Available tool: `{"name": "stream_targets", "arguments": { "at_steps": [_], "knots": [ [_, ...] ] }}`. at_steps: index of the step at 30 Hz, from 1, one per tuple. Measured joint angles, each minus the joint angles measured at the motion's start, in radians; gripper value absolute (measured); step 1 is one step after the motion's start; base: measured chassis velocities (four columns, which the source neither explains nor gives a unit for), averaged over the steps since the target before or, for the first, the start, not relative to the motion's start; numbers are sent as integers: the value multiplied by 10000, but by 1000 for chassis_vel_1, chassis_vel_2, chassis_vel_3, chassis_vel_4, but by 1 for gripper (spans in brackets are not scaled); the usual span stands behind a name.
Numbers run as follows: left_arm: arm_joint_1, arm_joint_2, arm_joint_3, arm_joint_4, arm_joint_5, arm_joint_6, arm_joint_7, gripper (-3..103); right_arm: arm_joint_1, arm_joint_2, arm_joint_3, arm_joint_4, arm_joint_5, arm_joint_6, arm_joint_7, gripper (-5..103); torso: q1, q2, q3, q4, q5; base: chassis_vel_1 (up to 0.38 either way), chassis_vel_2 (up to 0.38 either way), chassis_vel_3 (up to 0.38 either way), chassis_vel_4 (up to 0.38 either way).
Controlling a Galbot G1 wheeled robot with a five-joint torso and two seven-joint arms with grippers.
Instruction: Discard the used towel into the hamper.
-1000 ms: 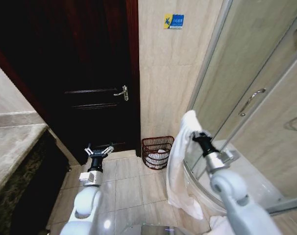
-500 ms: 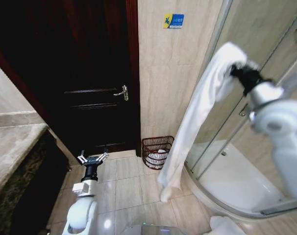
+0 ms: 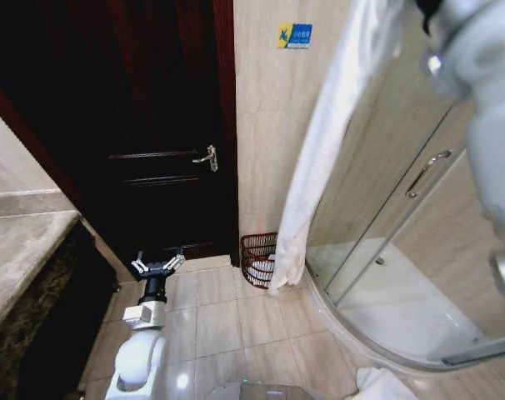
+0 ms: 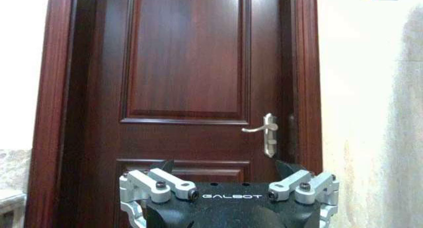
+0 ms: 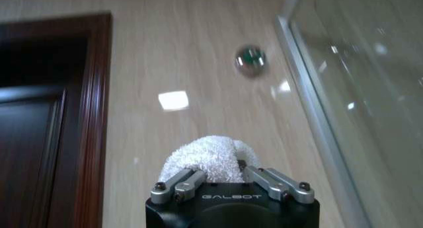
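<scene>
A long white towel (image 3: 323, 150) hangs from the top of the head view down to just above the floor. Its lower end covers the right part of the hamper (image 3: 256, 259), a dark reddish-brown wire basket standing against the tiled wall. My right arm (image 3: 477, 58) is raised high at the upper right. In the right wrist view my right gripper (image 5: 221, 176) is shut on a bunched fold of the towel (image 5: 205, 156). My left gripper (image 3: 157, 265) is held low in front of the dark door, open and empty; its spread fingers (image 4: 158, 181) face the door.
The dark wooden door (image 3: 152, 125) with a metal handle (image 3: 207, 157) is shut, left of the hamper. A curved glass shower enclosure (image 3: 419, 208) fills the right side. A stone counter (image 3: 19, 250) stands at the left. Bare tiled floor (image 3: 219, 317) lies before the hamper.
My right arm has risen higher with the towel, whose top is now out of the picture. The towel's lower end has lifted and now hangs by the hamper. The left arm has hardly moved.
</scene>
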State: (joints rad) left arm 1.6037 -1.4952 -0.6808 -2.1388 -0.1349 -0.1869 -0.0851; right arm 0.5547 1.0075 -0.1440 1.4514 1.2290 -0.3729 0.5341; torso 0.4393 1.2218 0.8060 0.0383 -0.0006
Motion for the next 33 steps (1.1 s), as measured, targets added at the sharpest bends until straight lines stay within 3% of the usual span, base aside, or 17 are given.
{"name": "stream_targets", "arguments": {
  "at_steps": [3, 7, 16, 22, 33],
  "knots": [
    [83, -46, -65, -99, -129, -1, -8, 100, 1343, 1106, -89, -1648, -716, -53, -216, 9, -1, 0, -1, -2, 1, 0, 0, 0, 0],
    [153, -64, -76, -212, -193, -1, -31, 100, 1914, 1519, -60, -2212, -1055, -227, -332, 9, -1, 0, -1, -3, 5, 0, 0, 0, 0],
    [719, -170, -239, -467, -619, -238, -138, 100, 4128, 3073, 462, -5082, -2953, -449, -1566, 9, -6, 3, -5, -4, 1, 0, 0, 0, 0],
    [716, 81, -415, -473, -716, -238, -134, 100, 4466, 3262, 522, -5846, -3267, -467, -1979, 9, -6, 3, -3, -2, 5, 0, 0, 0, 0],
    [519, 354, -424, -812, -1201, 15, 51, 100, 4030, 2689, -160, -5018, -2863, -644, -1747, 9, -3, 2, -2, -3, 6, 0, 0, 0, 0]
  ]
}}
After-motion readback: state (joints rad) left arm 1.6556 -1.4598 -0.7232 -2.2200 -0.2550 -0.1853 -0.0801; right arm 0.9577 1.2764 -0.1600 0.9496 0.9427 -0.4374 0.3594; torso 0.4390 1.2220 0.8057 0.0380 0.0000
